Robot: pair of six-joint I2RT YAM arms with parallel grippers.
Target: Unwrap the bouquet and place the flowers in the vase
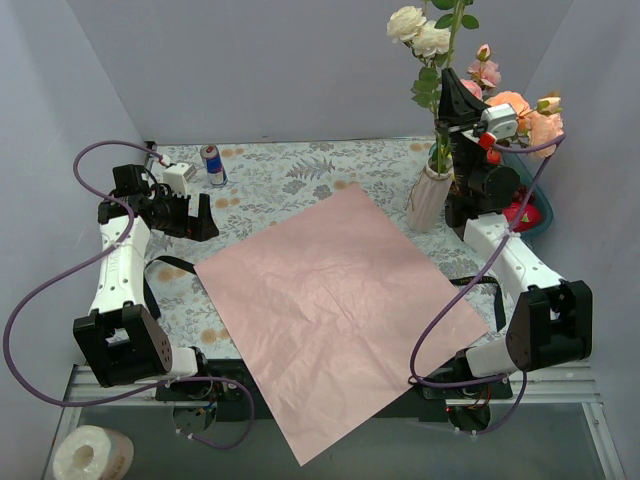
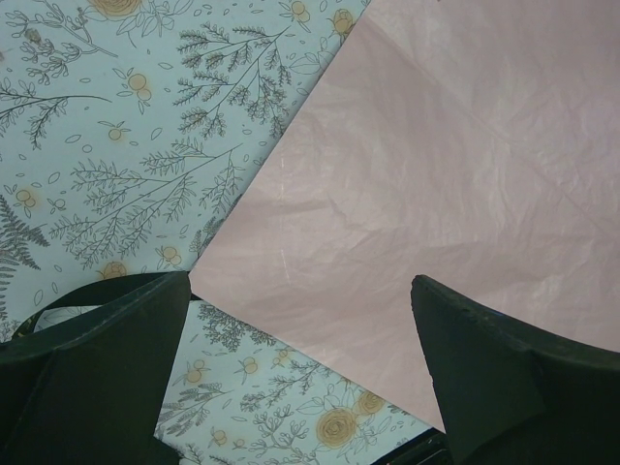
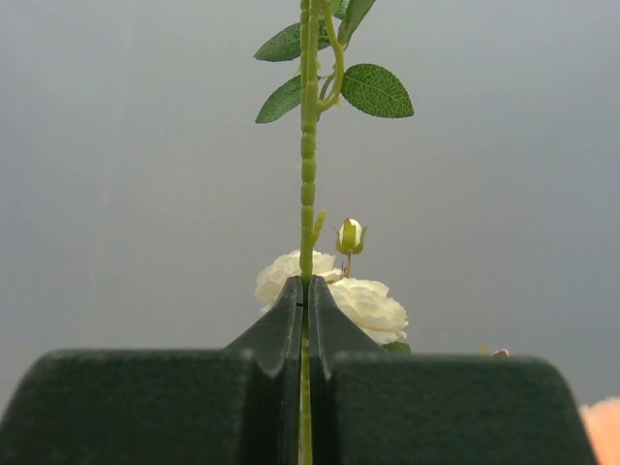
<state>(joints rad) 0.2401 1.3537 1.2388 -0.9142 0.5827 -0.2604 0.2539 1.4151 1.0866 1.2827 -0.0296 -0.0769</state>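
Note:
The bouquet's paper (image 1: 330, 300) lies unfolded, pink face up, across the middle of the table. The whitish ribbed vase (image 1: 430, 195) stands by its far right corner. The flowers rise above it: white roses (image 1: 418, 30) on a long green stem (image 1: 443, 120) that runs down to the vase's neck, and pink and peach blooms (image 1: 520, 110) whose stems are hidden behind my right arm. My right gripper (image 1: 449, 78) points upward, shut on another stem, white blooms (image 3: 368, 302) behind its tip (image 3: 307, 283). My left gripper (image 1: 208, 220) is open and holds nothing at the paper's (image 2: 436, 194) left corner (image 2: 298, 283).
A blue-red can (image 1: 212, 165) stands at the far left. A teal bowl (image 1: 543, 217) of fruit sits behind my right arm. Black bands lie on the floral cloth (image 1: 290, 175) beside each arm. A roll of white paper (image 1: 92, 455) rests off the table's near left.

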